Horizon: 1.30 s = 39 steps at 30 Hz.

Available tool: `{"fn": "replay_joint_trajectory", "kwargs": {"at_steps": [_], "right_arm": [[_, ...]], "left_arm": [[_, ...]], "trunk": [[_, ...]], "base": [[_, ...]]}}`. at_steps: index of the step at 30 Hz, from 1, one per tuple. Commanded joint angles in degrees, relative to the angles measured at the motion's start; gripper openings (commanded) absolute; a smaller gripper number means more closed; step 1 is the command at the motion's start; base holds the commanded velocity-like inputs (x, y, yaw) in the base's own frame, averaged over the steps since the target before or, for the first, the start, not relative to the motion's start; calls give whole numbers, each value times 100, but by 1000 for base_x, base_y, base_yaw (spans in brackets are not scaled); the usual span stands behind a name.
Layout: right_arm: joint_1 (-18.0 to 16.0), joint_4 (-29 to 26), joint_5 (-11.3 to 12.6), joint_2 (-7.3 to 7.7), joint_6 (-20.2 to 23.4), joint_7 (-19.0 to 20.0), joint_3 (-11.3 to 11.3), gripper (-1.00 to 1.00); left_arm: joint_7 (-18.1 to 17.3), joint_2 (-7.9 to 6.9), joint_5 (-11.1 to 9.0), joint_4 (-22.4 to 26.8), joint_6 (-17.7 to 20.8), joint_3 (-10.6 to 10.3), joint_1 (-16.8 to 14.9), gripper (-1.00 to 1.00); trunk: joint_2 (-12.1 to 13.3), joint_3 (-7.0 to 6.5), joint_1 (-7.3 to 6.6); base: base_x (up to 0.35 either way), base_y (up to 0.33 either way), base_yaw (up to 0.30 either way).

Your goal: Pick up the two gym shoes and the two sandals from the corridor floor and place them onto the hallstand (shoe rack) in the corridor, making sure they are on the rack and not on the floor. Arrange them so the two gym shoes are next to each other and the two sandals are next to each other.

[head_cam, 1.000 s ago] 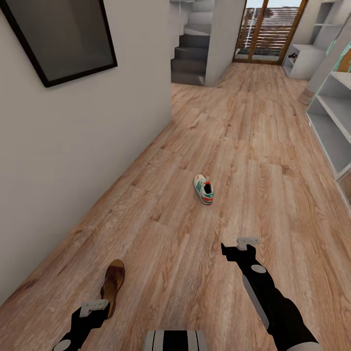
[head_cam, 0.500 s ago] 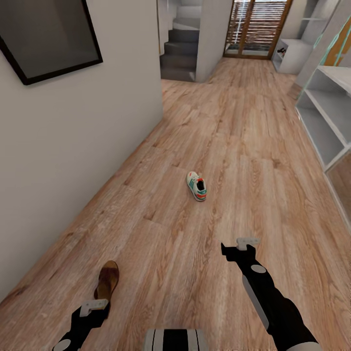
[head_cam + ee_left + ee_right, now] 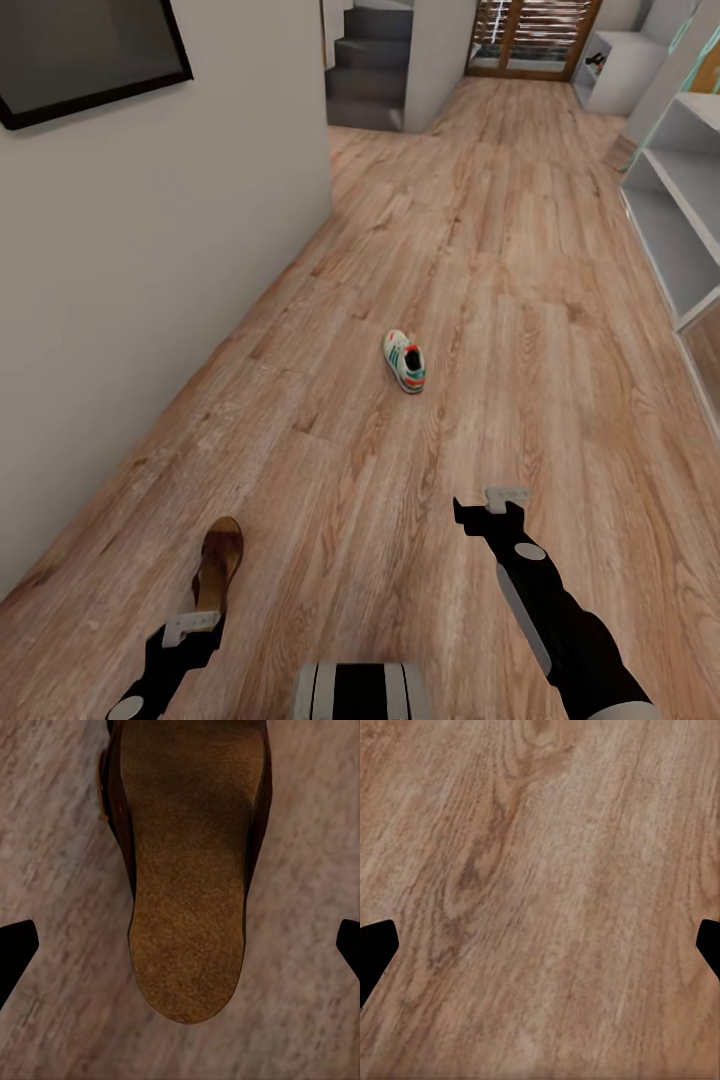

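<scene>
Corridor floor is mostly bare planks, wall on the left. Grey shoe rack sits along the right edge, well apart from both shoes. One sneaker lies mid-floor, ahead of both arms. One sandal lies just ahead of the left gripper, long axis pointing away from it, heel end centred between wide-open empty jaws in the left wrist view. Right gripper also open, empty, over bare floor. Left arm is nearer: the sandal looks like its pick.
</scene>
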<state>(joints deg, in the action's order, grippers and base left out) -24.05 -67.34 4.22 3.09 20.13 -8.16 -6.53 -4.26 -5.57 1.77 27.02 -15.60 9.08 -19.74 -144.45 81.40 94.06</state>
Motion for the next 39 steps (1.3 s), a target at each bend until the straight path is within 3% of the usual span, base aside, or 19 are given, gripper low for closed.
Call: {"fn": "replay_joint_trajectory", "kwargs": {"at_steps": [1, 28, 39], "right_arm": [[-3, -7, 44, 8, 26, -54, -24, 100], [-3, -7, 44, 8, 26, -54, -24, 100], [-3, -7, 44, 8, 26, -60, -24, 100]], "left_arm": [[-44, 4, 13, -3, -41, 47, -3, 100], [-33, 11, 5, -3, -356, 58, -3, 100], [-31, 14, -15, -3, -422, 78, -3, 100]], "trunk": [[-3, 35, 1], [-39, 867, 71], [-50, 1056, 91]], "base": [[0, 0, 0], [0, 0, 0], [0, 0, 0]]}}
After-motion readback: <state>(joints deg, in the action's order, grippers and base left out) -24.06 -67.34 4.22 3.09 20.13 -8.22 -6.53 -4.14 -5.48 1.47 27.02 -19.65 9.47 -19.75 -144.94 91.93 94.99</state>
